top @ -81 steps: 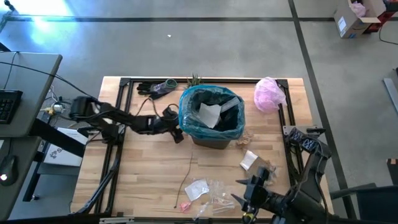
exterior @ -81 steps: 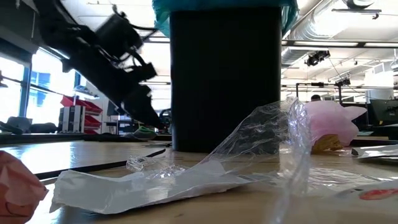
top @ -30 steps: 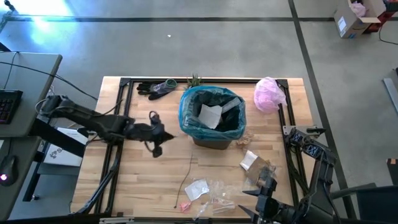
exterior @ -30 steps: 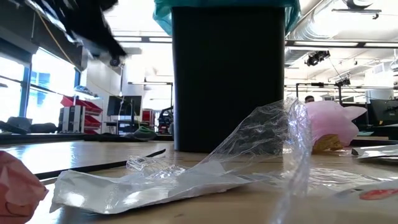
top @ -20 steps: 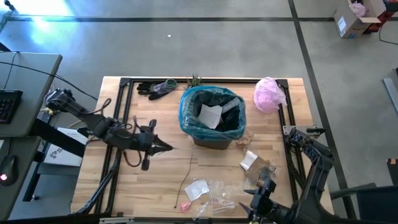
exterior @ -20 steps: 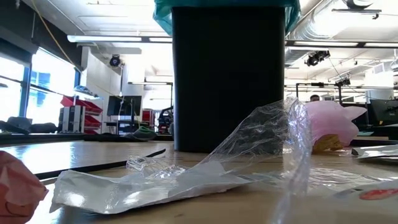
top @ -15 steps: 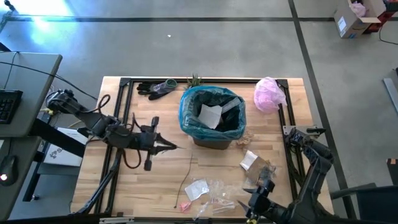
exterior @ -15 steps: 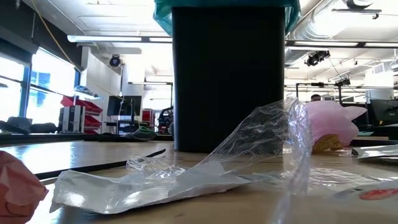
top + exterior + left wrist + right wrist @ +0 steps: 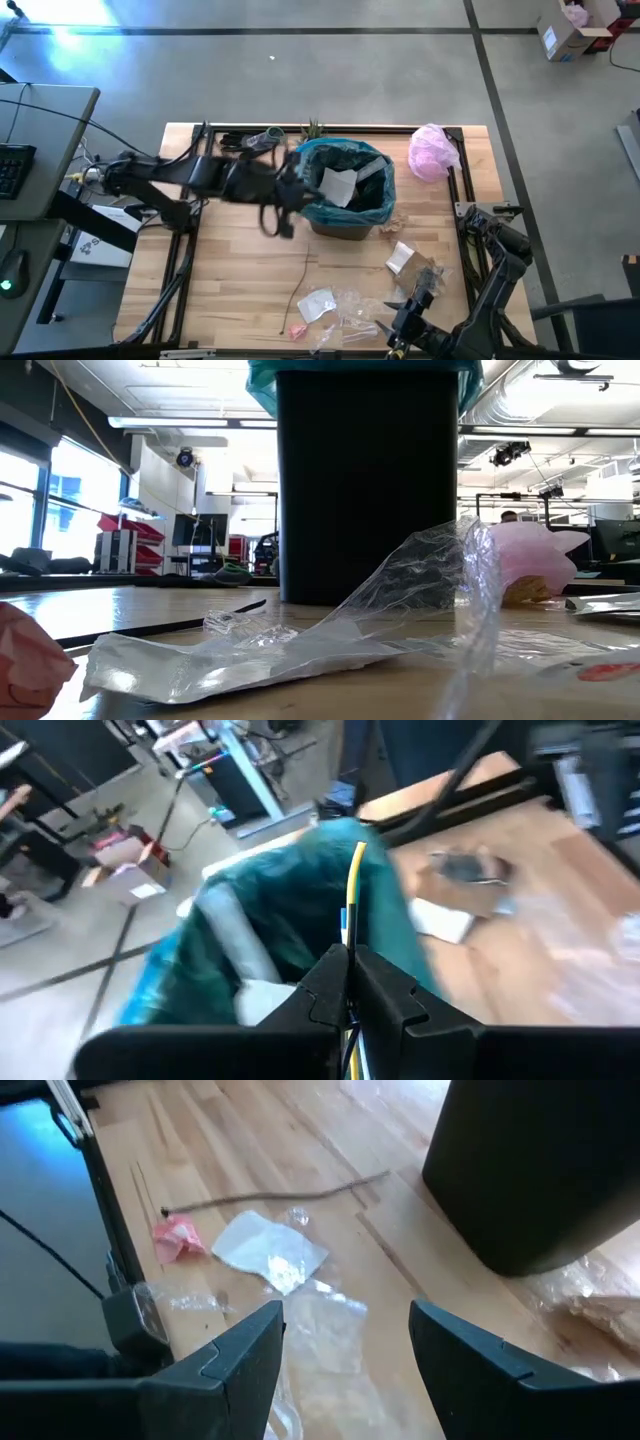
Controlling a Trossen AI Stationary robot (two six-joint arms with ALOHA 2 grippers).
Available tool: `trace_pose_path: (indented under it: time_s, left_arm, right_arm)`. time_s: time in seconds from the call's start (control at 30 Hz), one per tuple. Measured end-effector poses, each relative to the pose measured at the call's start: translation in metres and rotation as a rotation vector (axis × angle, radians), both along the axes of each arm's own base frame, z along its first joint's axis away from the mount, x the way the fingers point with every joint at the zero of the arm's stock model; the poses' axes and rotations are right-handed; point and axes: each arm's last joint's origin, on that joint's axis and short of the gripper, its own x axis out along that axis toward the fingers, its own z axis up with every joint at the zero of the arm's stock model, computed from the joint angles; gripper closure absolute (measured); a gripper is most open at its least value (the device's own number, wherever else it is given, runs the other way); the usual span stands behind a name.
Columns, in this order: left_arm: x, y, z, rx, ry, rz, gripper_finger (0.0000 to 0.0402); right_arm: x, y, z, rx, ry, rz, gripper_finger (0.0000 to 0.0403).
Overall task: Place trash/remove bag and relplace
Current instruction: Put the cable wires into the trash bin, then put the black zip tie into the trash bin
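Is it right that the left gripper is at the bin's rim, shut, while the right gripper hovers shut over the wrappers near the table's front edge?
Not quite. The right gripper is open, its two fingers spread wide apart in the right wrist view, above the wrappers. The rest holds: the left gripper is shut at the rim of the bin.

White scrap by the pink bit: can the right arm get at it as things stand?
Probably yes: the right gripper is open just short of the white scrap, with only flat clear wrappers between.
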Motion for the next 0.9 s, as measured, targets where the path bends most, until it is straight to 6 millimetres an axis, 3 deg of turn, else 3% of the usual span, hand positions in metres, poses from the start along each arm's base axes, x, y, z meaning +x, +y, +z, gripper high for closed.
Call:
trace_pose_path:
  time_s: [0.2, 0.33, 0.5, 0.7, 0.9]
  left_arm:
    - [0.026, 0.049, -0.002, -0.156, 0.085, -0.01, 0.04]
    - [0.033, 0.063, -0.011, -0.191, 0.128, 0.004, 0.0384]
    - [0.035, 0.072, -0.013, -0.241, 0.129, 0.033, 0.032]
    - [0.026, 0.069, -0.004, -0.231, 0.099, 0.077, 0.0245]
    - [-0.004, 0.027, 0.013, -0.177, 0.11, 0.048, 0.0227]
  right_arm:
    - [0.0, 0.0, 0.0, -0.025, -0.009, 0.012, 0.0199]
    - [0.001, -0.001, 0.001, -0.035, -0.005, 0.019, 0.0199]
    - [0.002, -0.002, 0.001, -0.053, -0.004, 0.027, 0.0199]
    - [0.009, -0.003, 0.001, -0.083, 0.013, 0.068, 0.0199]
    - [0.033, -0.006, 0.001, -0.114, 0.075, 0.189, 0.0199]
